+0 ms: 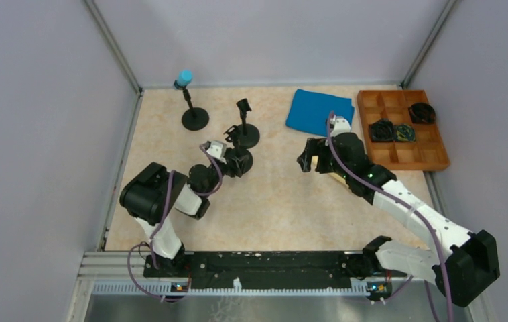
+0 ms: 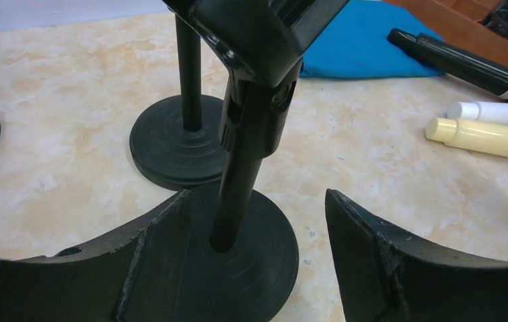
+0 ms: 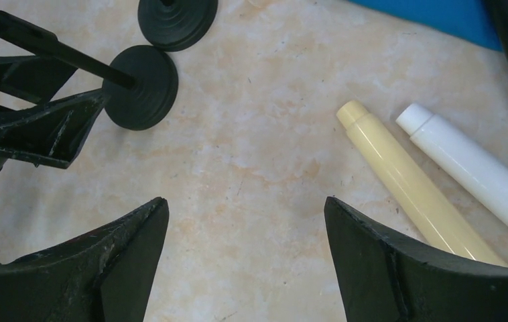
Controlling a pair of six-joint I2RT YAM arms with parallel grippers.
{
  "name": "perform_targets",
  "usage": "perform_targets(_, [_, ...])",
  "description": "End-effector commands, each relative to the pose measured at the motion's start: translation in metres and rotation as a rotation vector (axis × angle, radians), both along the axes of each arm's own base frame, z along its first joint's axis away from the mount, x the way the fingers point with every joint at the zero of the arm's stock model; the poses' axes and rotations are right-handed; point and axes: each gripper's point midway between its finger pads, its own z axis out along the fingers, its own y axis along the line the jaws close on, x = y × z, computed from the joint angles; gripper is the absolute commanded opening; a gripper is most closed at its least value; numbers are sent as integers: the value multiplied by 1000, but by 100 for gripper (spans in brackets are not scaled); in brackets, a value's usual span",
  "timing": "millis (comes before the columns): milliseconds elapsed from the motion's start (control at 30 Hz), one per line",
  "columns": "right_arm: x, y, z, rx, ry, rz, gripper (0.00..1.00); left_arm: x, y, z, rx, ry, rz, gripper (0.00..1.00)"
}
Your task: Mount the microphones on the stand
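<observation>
From above, the light blue microphone [image 1: 184, 78] sits atop a black round-based stand [image 1: 195, 119] at 11 o'clock by the left wall, while the other three microphones are all but hidden under the right arm. The left wrist view shows them. The slim black microphone with a pale ring [image 2: 466, 64], the white plastic microphone [image 2: 499, 114] and the cream plastic microphone [image 2: 486, 137] lie side by side on the marbled beige surface [image 2: 50, 114] at 2 o'clock, near the blue folded cloth [image 2: 365, 40]. The left gripper [image 2: 258, 201] stands open, its jaws either side of the nearest empty stand's post [image 2: 234, 208] without touching it. The right gripper [image 3: 244, 204] hangs open over bare surface, with the cream plastic microphone just beside it at 3 o'clock. The brown wooden compartment tray [image 1: 432, 163] lines the right edge at 2 o'clock.
</observation>
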Motion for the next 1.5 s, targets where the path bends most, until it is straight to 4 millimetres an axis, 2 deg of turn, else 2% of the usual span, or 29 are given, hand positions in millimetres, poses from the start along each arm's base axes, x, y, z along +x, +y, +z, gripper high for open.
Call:
perform_targets(0, [0,-12,6,-32,-31,-30,84,12,-5,61,-77,-242,5,75])
perform_targets(167, [4,-39,-9,-101,47,-151,71,22,-14,62,-59,-254,-20,65])
perform_targets(233, [7,-52,-21,-119,110,-194,71,22,-19,64,-55,-258,-48,60])
perform_targets(433, [10,-72,-45,-122,239,-206,76,19,-28,61,-38,-258,-109,43])
perform_targets(567, [14,-81,-50,-208,280,-200,79,18,-31,57,-41,-248,-139,25])
perform_targets(600, [17,-83,-46,-228,276,-201,79,17,-32,57,-45,-248,-148,21])
perform_targets(800, [16,-97,-57,-386,359,-158,80,14,-36,58,-68,-247,-194,13])
perform_targets(900, [14,-101,-66,-423,399,-158,81,4,-38,59,-66,-228,-225,1])
perform_targets(1100, [15,-106,-86,-486,460,-153,84,-37,-39,66,-106,-177,-304,0])
perform_targets(1233, [18,-110,-103,-515,510,-148,84,-62,-37,64,-115,-126,-311,0])
perform_targets(1467, [20,-120,-129,-584,575,-145,81,-83,-34,67,-67,-95,-329,0])
